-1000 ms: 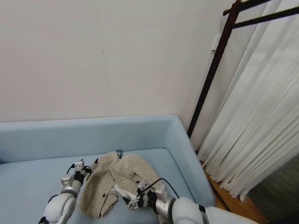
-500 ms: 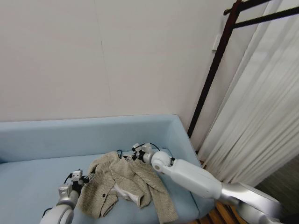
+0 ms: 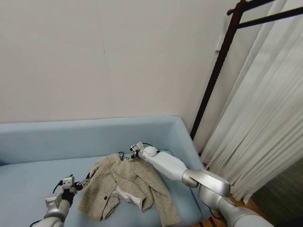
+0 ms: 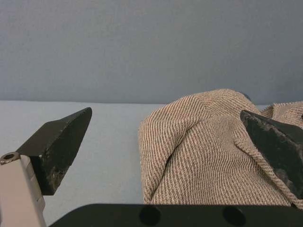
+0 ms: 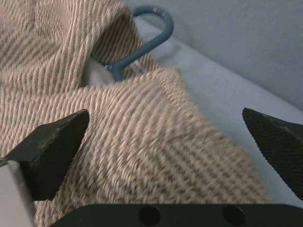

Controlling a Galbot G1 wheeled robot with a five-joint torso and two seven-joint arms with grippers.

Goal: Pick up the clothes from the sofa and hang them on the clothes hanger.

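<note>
A beige knitted cardigan (image 3: 127, 185) lies crumpled on the light blue sofa (image 3: 42, 142), with a blue hanger hook (image 5: 147, 39) sticking out at its collar. My right gripper (image 3: 133, 151) hovers at the collar end, by the sofa back. In the right wrist view it (image 5: 164, 113) is open, its fingers (image 5: 52, 151) spread over the knit (image 5: 142, 156). My left gripper (image 3: 79, 183) sits just left of the cardigan's edge. The left wrist view shows it (image 4: 165, 113) open, with a fold of the cardigan (image 4: 203, 151) in front of the fingers (image 4: 57, 146).
A dark wooden clothes rack (image 3: 216, 71) stands right of the sofa against the white wall. White curtains (image 3: 265, 123) hang behind it. The sofa's right armrest (image 3: 187, 156) lies between the cardigan and the rack. The seat left of the cardigan is bare.
My right arm has swung from the cardigan's front edge up to its collar by the sofa back. My left gripper has drawn back leftward, off the cardigan's edge.
</note>
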